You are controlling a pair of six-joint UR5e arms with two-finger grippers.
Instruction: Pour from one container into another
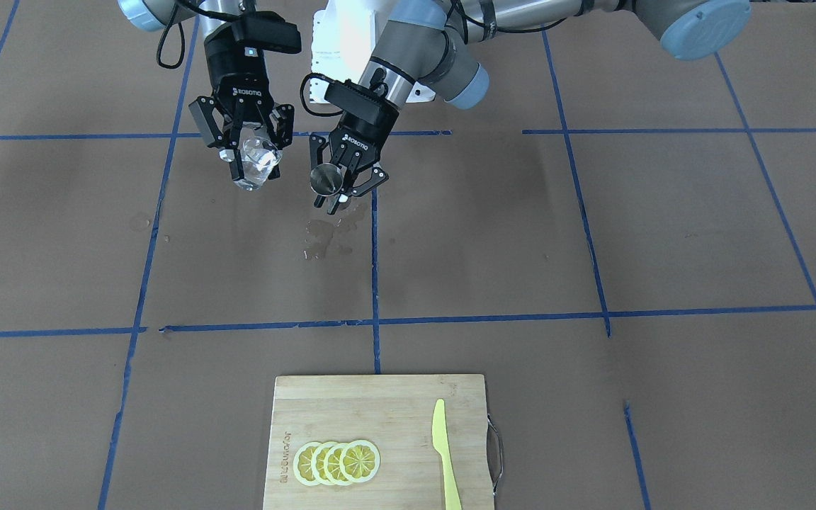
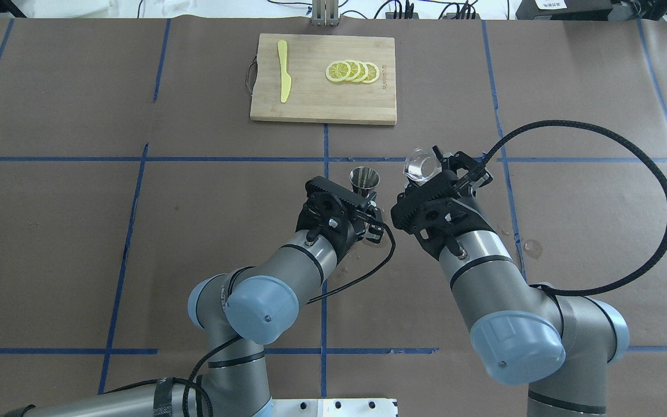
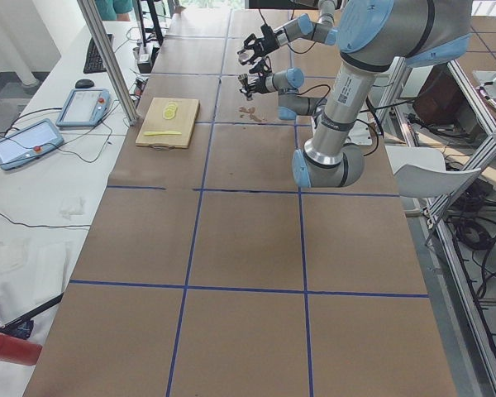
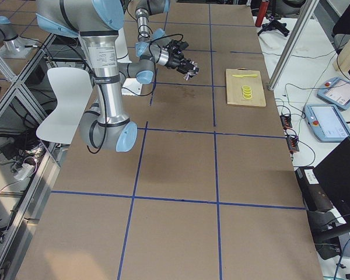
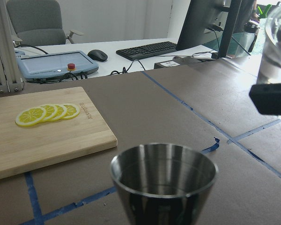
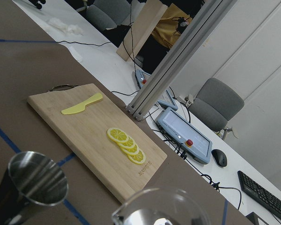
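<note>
I see left arm (image 2: pixel 296 258) and right arm (image 2: pixel 484 263): silver-grey tubes, pale blue joint caps (image 2: pixel 261 307), small screw at cap centre. Left gripper (image 1: pixel 333 187), right gripper (image 1: pixel 246 153) black, white ROBOTIQ lettering (image 1: pixel 245 92). Ribbed black cable (image 2: pixel 660 185) on right arm; thinner black cable (image 2: pixel 368 275) on left.

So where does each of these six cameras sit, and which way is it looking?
Front-facing: across the table, facing the robot; right arm holds the glass cup, left arm the jigger.
Overhead: behind the robot's shoulders, looking forward; both arms.
Exterior left: table's end, left arm nearest.
Exterior right: opposite end, right arm nearest.
Left wrist: on left arm; jigger in foreground.
Right wrist: on right arm; glass cup's rim in foreground.
Shared: all six see the cutting board.
</note>
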